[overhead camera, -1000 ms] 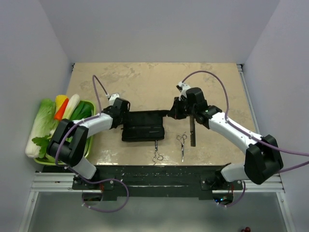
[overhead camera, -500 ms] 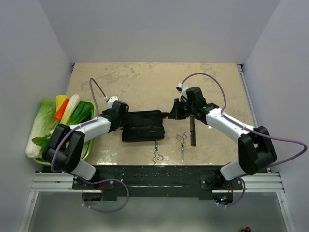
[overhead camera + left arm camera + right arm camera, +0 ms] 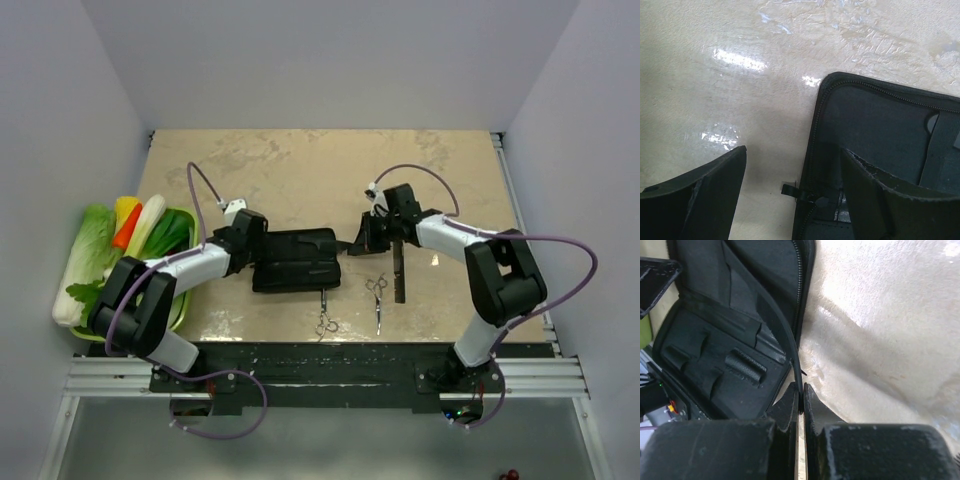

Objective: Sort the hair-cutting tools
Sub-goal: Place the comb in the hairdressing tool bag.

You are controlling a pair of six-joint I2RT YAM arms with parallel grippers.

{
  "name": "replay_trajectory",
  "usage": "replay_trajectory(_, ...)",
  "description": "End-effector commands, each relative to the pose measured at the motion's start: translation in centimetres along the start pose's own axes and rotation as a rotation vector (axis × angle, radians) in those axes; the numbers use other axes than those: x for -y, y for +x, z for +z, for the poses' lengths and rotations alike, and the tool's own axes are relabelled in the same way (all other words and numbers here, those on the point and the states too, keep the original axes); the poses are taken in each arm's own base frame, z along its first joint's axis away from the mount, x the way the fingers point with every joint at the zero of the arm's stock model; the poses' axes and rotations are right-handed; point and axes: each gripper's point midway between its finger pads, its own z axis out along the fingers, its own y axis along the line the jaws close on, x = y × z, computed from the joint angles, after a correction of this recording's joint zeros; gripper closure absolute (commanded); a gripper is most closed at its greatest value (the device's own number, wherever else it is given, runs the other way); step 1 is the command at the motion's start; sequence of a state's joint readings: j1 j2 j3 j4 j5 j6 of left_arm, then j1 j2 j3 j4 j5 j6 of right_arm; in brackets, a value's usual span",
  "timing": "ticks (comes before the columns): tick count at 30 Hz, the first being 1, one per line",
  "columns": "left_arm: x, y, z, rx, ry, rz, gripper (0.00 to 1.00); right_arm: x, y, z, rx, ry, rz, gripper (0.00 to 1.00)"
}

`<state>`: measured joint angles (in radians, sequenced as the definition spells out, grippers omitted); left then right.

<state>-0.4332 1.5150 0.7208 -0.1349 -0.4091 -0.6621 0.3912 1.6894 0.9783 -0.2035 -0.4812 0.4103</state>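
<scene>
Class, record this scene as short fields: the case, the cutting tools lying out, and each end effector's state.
case: black, lying open
scissors: two, side by side on the table, in front of the case
comb: black, just right of the scissors
left end effector: open, straddling the case's left edge
right end effector: shut on a thin black tool

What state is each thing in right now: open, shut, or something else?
case: unzipped, lying open.
left gripper: open, straddling the case's edge.
right gripper: shut on a thin black tool.
left scissors: outside the case.
right scissors: outside the case.
comb: outside the case.
</scene>
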Motion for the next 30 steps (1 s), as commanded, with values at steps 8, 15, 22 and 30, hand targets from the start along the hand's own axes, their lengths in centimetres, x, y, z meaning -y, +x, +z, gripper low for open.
replay_trajectory(8,0.4,-1.2,-0.6,0.07,0.012,-0.015,0.2,-0.9,-1.0,2.3,-0.087,-0.071,0.003,1.0)
replay_trajectory(15,0.7,-1.4,-1.0,0.079,0.024,-0.01,0.21,-1.2,-3.1,3.9,-0.1,-0.091,-0.01,1.0)
replay_trajectory(22,0.8,-1.7,-1.4,0.093,0.026,-0.003,0.21,-1.1,-3.2,5.3,-0.151,-0.084,-0.03,1.0)
replay_trajectory(30,1.0,-1.8,-1.4,0.096,0.031,0.003,0.21,-1.3,-2.4,7.1,-0.209,-0.066,-0.064,1.0)
